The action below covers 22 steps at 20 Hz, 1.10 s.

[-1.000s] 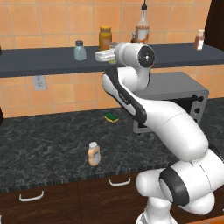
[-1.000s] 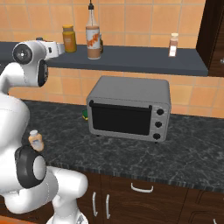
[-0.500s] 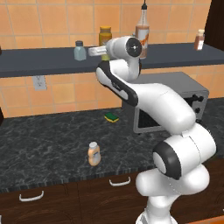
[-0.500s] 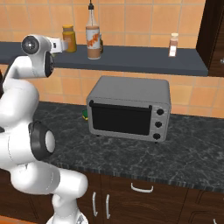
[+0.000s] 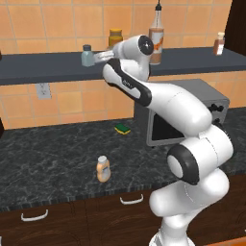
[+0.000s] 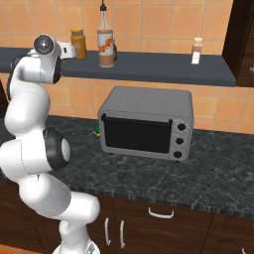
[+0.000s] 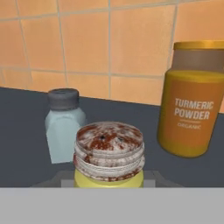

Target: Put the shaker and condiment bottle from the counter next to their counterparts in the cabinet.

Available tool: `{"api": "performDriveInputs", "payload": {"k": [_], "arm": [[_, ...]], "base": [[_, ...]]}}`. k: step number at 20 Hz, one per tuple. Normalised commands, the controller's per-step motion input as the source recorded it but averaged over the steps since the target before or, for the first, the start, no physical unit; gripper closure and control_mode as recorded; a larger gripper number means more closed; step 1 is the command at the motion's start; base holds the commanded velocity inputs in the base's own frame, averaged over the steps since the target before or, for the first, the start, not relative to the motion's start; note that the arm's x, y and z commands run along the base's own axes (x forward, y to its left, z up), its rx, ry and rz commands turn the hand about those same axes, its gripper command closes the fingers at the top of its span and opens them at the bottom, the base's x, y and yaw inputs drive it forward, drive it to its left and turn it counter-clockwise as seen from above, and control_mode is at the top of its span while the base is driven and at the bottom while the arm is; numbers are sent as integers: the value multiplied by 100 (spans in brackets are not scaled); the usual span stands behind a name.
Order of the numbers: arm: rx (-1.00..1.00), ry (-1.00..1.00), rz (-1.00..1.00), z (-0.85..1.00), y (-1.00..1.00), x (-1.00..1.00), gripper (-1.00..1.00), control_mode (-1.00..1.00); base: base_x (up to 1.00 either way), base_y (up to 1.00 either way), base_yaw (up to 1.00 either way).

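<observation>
Yellow-green shaker (image 7: pixel 109 153) with its speckled silver cap (your gripper (image 7: pixel 109 181) is clamped on it) sits beside the pale blue-grey glass shaker (image 7: pixel 64 124) on the dark grey shelf (image 7: pixel 26 131).

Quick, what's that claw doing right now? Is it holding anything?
Claw: closed on the yellow-green shaker, held up at the shelf beside the pale blue-grey shaker.

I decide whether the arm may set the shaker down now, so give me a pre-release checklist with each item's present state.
1. Shaker in the gripper: ok, shut on it.
2. Shaker upright: ok.
3. Over the shelf: ok.
4. Beside the glass shaker: ok, just next to it.
5. Apart from the turmeric jar: ok.
6. Shaker base resting on the shelf: cannot tell.
7. Condiment bottle moved: not ok, on the counter.
</observation>
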Motion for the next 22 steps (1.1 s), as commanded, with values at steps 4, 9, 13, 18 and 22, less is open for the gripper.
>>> {"api": "performDriveInputs", "payload": {"k": [4, 9, 13, 18, 22], "arm": [[0, 0, 3, -12, 0, 13, 100, -100], [0, 0, 7, -22, 30, 23, 100, -100], [0, 0, 2, -12, 28, 34, 100, -100], [0, 0, 0, -14, 22, 32, 100, -100], [0, -2, 0, -24, 23, 29, 100, -100]], "base": [[0, 0, 0], [0, 0, 0], [0, 0, 0], [0, 0, 0], [0, 0, 0]]}}
